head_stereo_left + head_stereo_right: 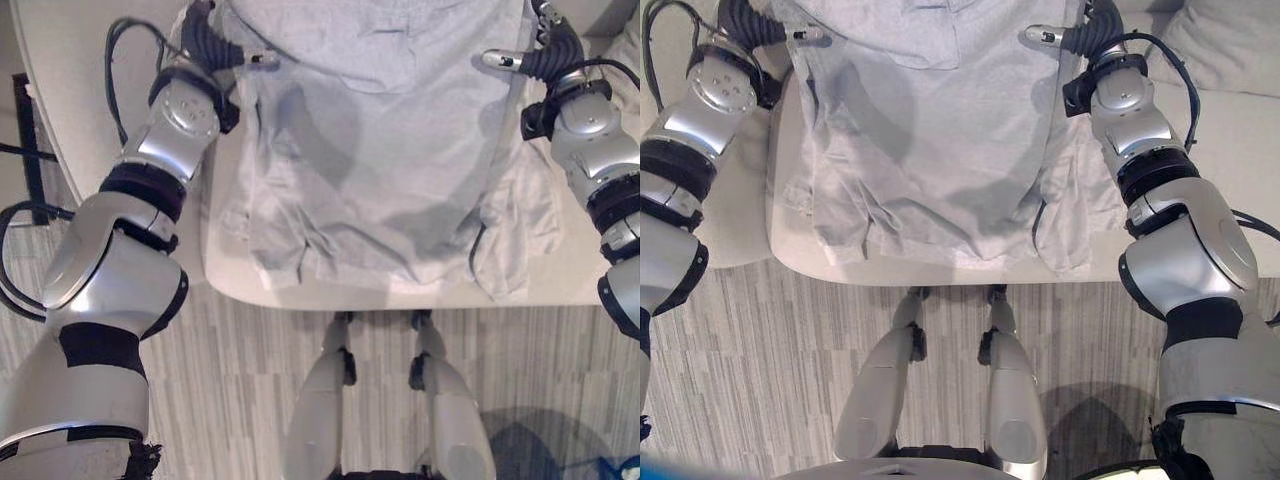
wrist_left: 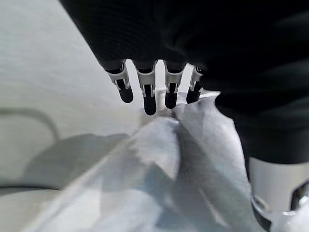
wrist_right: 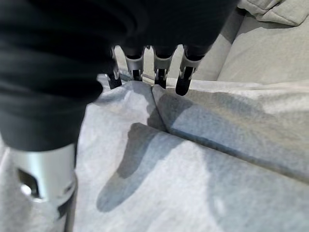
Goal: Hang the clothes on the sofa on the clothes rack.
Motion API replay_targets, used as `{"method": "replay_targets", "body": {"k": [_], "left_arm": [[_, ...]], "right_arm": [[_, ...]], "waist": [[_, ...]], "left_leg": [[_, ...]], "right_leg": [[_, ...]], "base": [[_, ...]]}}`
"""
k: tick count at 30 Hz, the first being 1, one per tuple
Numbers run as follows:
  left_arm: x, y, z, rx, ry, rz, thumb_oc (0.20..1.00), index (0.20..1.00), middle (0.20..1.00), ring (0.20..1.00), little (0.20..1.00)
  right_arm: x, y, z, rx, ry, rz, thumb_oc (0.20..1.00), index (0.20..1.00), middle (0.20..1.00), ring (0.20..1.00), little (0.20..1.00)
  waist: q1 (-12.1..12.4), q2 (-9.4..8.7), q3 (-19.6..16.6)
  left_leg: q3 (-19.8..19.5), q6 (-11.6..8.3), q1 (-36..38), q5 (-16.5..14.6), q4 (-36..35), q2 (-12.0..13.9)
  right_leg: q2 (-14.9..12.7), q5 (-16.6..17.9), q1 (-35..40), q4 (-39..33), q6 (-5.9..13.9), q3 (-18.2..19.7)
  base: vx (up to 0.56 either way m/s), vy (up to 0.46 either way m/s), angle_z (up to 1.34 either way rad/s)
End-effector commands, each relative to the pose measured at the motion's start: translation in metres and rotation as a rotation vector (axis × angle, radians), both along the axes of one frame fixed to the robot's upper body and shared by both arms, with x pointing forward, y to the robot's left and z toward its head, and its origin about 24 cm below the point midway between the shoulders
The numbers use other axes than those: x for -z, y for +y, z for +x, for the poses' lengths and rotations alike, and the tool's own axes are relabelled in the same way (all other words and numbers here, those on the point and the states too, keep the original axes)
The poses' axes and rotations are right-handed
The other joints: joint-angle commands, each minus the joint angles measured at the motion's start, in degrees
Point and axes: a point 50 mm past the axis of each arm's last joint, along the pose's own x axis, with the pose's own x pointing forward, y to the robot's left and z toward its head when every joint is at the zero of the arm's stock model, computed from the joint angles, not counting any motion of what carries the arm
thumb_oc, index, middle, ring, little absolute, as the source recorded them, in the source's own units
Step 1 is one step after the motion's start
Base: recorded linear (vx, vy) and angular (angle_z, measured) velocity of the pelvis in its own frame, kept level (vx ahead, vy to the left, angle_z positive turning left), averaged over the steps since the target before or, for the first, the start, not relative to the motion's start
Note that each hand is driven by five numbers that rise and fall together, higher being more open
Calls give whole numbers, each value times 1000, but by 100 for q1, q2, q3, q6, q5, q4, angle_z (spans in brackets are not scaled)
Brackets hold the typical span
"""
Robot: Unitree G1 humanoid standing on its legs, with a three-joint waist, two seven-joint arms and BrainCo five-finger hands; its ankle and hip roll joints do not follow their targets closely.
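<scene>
A light grey garment (image 1: 370, 150) lies spread flat on the pale sofa seat (image 1: 400, 293), its lower hem and a sleeve reaching the seat's front edge. My left hand (image 1: 212, 42) is at the garment's upper left edge, thumb stretched inward over the cloth. In the left wrist view its straight fingers (image 2: 149, 92) point at a raised fold of the cloth (image 2: 193, 159), tips held above it. My right hand (image 1: 548, 52) is at the upper right edge, thumb also pointing inward. Its straight fingertips (image 3: 183, 79) hover over the grey cloth (image 3: 217, 145) beside a seam.
A pale cushion (image 1: 1230, 45) sits on the sofa to the right, and another bunched grey cloth (image 3: 270, 9) lies further back. Grey striped floor (image 1: 250, 380) runs in front of the sofa. A dark frame (image 1: 25, 140) stands at the far left.
</scene>
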Motion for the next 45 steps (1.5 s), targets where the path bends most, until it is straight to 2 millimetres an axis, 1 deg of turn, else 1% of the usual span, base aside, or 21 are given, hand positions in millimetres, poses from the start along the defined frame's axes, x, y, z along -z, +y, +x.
{"method": "replay_targets", "body": {"k": [1, 4, 7, 10, 16, 26, 30, 35, 38, 42, 45], "left_arm": [[-8, -10, 2, 12, -14, -38, 1000, 1000, 1000, 1000, 1000], [-11, -13, 2, 22, -17, -30, 1000, 1000, 1000, 1000, 1000], [-17, -21, 2, 42, -28, -16, 1000, 1000, 1000, 1000, 1000], [-17, -21, 2, 44, -25, -16, 1000, 1000, 1000, 1000, 1000], [-14, -19, 3, 37, -14, -21, 1000, 1000, 1000, 1000, 1000], [-7, -9, 3, 13, -3, -32, 1000, 1000, 1000, 1000, 1000], [-3, -6, 3, 1, 8, -45, 1000, 1000, 1000, 1000, 1000], [0, -6, 5, -11, 19, -45, 1000, 1000, 1000, 1000, 1000], [0, -6, 5, -18, 13, -55, 1000, 1000, 1000, 1000, 1000], [1, -8, 4, -5, -8, -67, 1000, 1000, 1000, 1000, 1000], [-1, -9, 3, 5, -24, -55, 1000, 1000, 1000, 1000, 1000]], "right_arm": [[-10, 0, 0, -2, -33, 33, 1000, 1000, 1000, 1000, 1000], [-9, 1, 0, -4, -31, 33, 1000, 1000, 1000, 1000, 1000], [-11, 3, 0, -11, -36, 31, 1000, 1000, 1000, 1000, 1000], [-11, 5, 0, -13, -40, 27, 1000, 1000, 1000, 1000, 1000], [-14, 7, -1, -12, -62, 20, 1000, 1000, 1000, 1000, 1000], [-14, 8, -2, -8, -76, -8, 1000, 1000, 1000, 1000, 1000], [-16, 9, -2, -8, -84, -3, 1000, 1000, 1000, 1000, 1000], [-23, 11, -2, 41, -106, -23, 1000, 1000, 1000, 1000, 1000], [-29, 16, -2, 66, -133, -41, 1000, 1000, 1000, 1000, 1000], [-29, 20, -2, 80, -130, -102, 1000, 1000, 1000, 1000, 1000], [-29, 21, -2, 75, -133, -108, 1000, 1000, 1000, 1000, 1000]], "waist": [[62, 3, -480], [48, 19, -486], [26, 45, -474], [0, 47, -465], [-48, 33, -447], [-70, 11, -418], [-79, -28, -394], [-81, -57, -365], [-72, -70, -350], [-27, -78, -342], [0, -79, -335]], "left_leg": [[-301, -735, -23, -26, 25, -9], [-305, -728, -40, -22, 25, -15], [-296, -723, -50, -28, 25, -22], [-286, -715, -58, -35, 25, -26], [-272, -704, -65, -44, 25, -21], [-265, -696, -62, -50, 25, -10], [-281, -693, -53, -56, 25, 0], [-279, -696, -60, -48, 25, 0], [-290, -689, -80, -50, 25, -3], [-301, -680, -94, -44, 25, -9], [-307, -681, -98, -40, 25, -14]], "right_leg": [[-350, 128, -253, 64, 867, 355], [-346, 133, -276, 64, 862, 363], [-344, 133, -296, 64, 861, 379], [-335, 133, -314, 64, 855, 403], [-320, 145, -337, 64, 848, 429], [-306, 141, -344, 64, 836, 435], [-302, 139, -331, 64, 830, 424], [-299, 154, -335, 64, 833, 420], [-295, 159, -345, 64, 838, 431], [-292, 168, -356, 64, 828, 425], [-294, 166, -349, 64, 822, 405]], "base": [[0, 0, 0], [12, 1, 0], [17, 2, -4], [0, 0, 0], [1, 0, -1], [0, 5, -3], [0, 0, 0], [0, 0, 0], [0, 0, 0], [0, 0, 0], [0, 0, 0]]}}
